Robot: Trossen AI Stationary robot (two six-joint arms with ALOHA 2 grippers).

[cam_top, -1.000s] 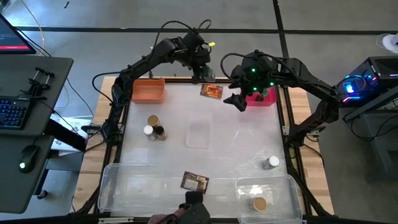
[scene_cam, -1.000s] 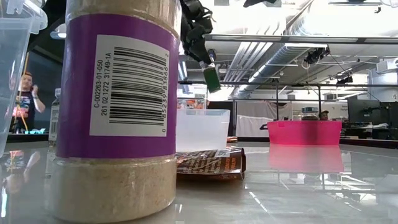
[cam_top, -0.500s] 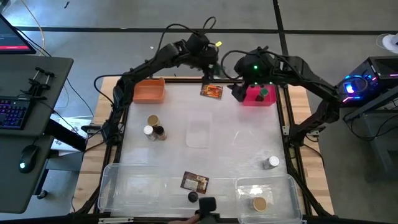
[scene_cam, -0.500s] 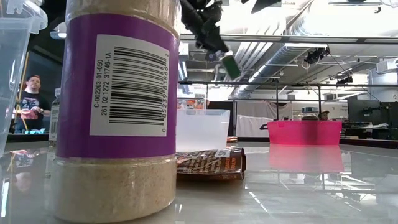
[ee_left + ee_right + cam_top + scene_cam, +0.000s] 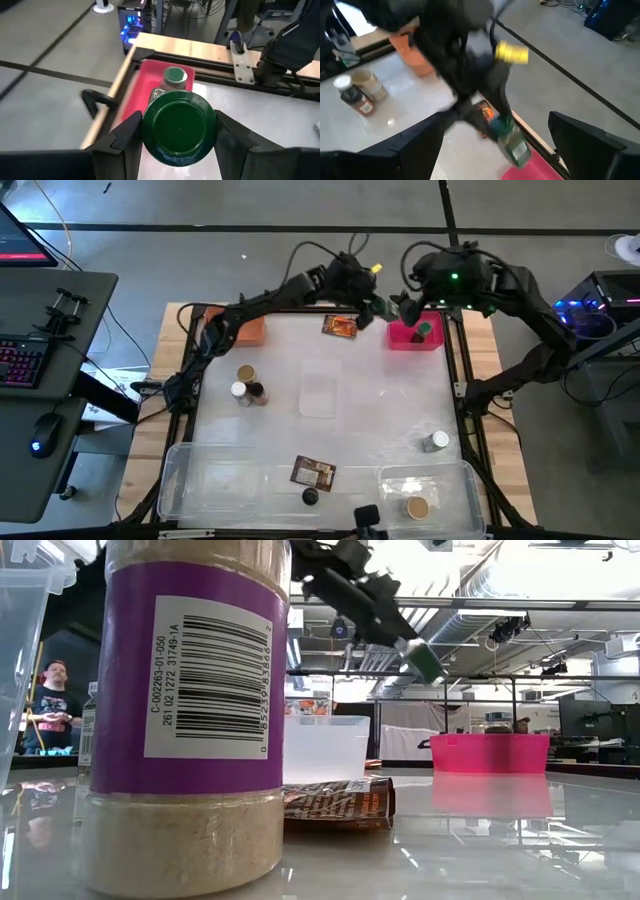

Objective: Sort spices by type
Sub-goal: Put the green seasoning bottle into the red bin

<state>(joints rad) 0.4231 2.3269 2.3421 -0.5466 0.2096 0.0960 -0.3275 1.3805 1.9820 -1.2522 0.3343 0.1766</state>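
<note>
My left gripper (image 5: 178, 131) is shut on a green-lidded spice jar (image 5: 378, 308) in the air beside the pink bin (image 5: 405, 338). The low view shows that jar (image 5: 425, 658) tilted, high over the table. One green-lidded jar (image 5: 175, 75) stands inside the pink bin (image 5: 145, 90). My right gripper (image 5: 502, 145) is open, above the table's far edge by the bin. Three jars (image 5: 246, 385) stand at the left. One orange-brown packet (image 5: 340, 326) lies at the far edge, another (image 5: 313, 472) near, beside a black-lidded jar (image 5: 310, 497). My left gripper pinches the jar at its lid end (image 5: 150, 107), one finger (image 5: 127, 140) on each side of the green lid. The jar lies along the fingers, lid toward the wrist. It is lifted clear and slants down toward the pink bin.
The orange bin (image 5: 248, 330) sits at the far left, partly under my left arm. Two clear trays (image 5: 225, 475) line the near edge; the right one (image 5: 450, 480) holds a tan-lidded jar (image 5: 417, 507). A white-lidded jar (image 5: 437, 441) stands at the right. A small clear tray (image 5: 320, 395) sits mid-table.
My left gripper has carried the green-lidded jar toward the table's right, from by the far packet to beside the pink bin, tipping it. My right gripper has drawn back from the bin toward the far right. A black-lidded jar at the near edge has come into view from above.
</note>
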